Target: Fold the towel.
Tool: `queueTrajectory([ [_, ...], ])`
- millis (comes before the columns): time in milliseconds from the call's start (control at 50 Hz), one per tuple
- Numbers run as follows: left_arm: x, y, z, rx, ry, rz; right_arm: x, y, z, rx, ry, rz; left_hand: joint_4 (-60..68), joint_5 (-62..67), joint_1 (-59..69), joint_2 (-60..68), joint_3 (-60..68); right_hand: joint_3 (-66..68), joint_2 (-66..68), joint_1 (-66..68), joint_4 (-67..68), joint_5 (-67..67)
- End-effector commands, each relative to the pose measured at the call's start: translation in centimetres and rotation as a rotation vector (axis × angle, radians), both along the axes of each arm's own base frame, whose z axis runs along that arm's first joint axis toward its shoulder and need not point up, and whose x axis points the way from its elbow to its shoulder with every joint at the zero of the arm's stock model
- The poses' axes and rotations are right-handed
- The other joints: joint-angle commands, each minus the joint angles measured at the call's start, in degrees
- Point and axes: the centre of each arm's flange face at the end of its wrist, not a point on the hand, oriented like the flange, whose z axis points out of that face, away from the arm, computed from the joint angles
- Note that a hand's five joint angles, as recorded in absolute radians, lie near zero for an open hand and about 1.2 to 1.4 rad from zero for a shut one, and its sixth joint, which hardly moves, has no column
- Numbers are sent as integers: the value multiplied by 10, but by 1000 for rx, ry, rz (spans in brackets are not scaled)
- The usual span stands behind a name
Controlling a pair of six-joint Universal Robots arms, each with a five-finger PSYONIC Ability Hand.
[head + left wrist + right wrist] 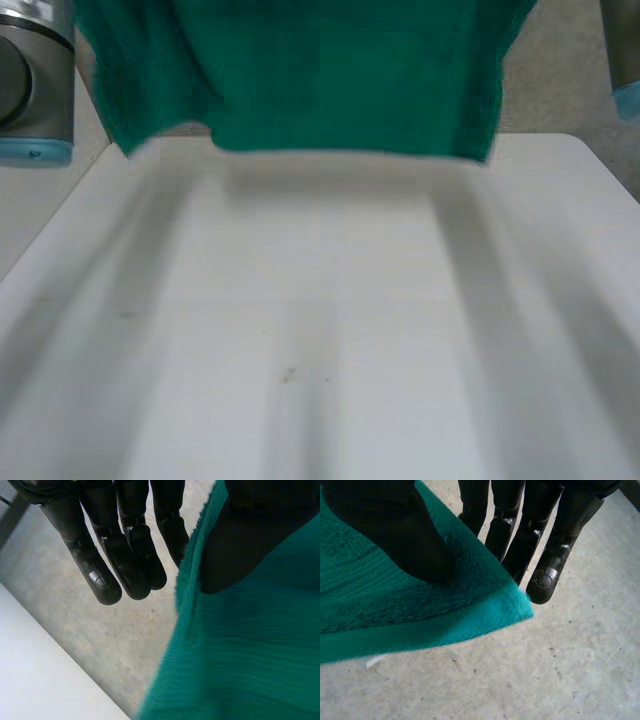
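Below the hands, table (320, 330): white, bare top, all of it open as landing room for the cloth.
floor (545, 670): grey concrete past the fingertips of each hand; judged both hands sit out near or beyond the table's far edge.
towel (350, 80): green, hangs as one sheet between the two hands, up in the air. Judged held high and spread so it drapes flat before being laid down.
lower hem (340, 152): roughly level, close to the table's far edge; cannot tell if it touches or hangs just above.
left arm (35, 90): beside one side of the towel, apart from the cloth.
right arm (625, 60): beside the other side, also apart.
left hand (125, 545): fingers straight, pinching the towel's side edge against the thumb.
left thumb (240, 545): pressed on the cloth's near face, just inside that edge.
right hand (530, 540): same pinch, straight fingers behind the cloth, close to a corner.
right thumb (395, 535): flat on the top face.
corner (520, 607): pokes free past the right thumb, at the fingertips.
step: judged early, no fold made yet.
risk: pinches sit near the edges, so the cloth could slip out.
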Motion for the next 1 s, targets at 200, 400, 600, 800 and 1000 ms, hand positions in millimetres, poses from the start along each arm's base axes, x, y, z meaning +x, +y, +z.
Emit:
queueTrajectory([
  [200, 28, 64, -197, 632, -148, 4, -6, 46, -205, 622, 277, 144, 115, 160, 134, 114, 117, 120, 123, 235, 117, 130],
  [400, 29, 76, -278, 865, -211, 3, -10, 52, -325, 996, 362, 149, 115, 160, 134, 114, 117, 120, 123, 235, 117, 130],
  [600, 29, 77, -264, 828, -198, 0, -36, 37, -324, 1148, 21, 137, 115, 160, 134, 114, 117, -212, -209, -97, -215, -202],
  [800, 28, 77, -270, 841, -204, -5, -46, 36, -329, 1200, -49, 142, 115, 160, 134, 114, 117, -246, -243, -131, -249, -236],
  [1000, 28, 75, -273, 847, -205, -4, -43, 34, -327, 1188, -42, 167, 96, 140, 114, 94, 97, 120, 123, 235, 116, 129],
])
